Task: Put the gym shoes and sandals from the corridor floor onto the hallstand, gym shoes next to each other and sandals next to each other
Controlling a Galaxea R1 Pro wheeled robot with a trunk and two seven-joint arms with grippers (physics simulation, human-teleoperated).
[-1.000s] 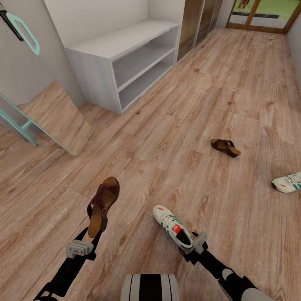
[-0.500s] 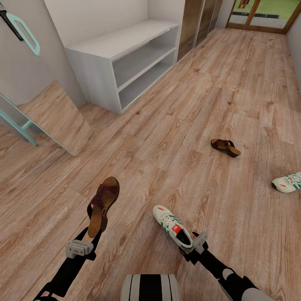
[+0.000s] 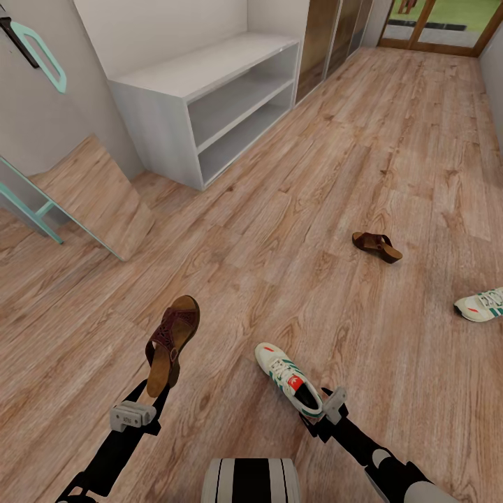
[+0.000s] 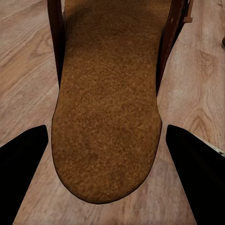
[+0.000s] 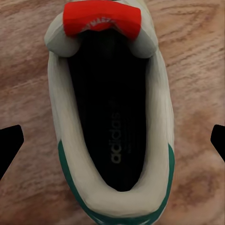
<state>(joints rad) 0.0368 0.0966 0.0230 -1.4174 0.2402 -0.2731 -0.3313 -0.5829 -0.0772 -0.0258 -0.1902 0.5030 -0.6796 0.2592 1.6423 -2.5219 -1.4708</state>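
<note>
My left gripper is shut on the heel end of a dark brown sandal and holds it tilted above the corridor floor. In the left wrist view its tan footbed lies between the black fingers. My right gripper stands open around the heel of a white gym shoe with green stripes; the fingertips sit clear of its sides. The second sandal and the second gym shoe lie on the floor to the right. The grey hallstand stands at the far left wall.
A teal-framed mirror leans against the left wall near the hallstand. Dark cupboard doors line the wall beyond it, and a glass door closes the corridor's far end. Open plank floor lies between me and the rack.
</note>
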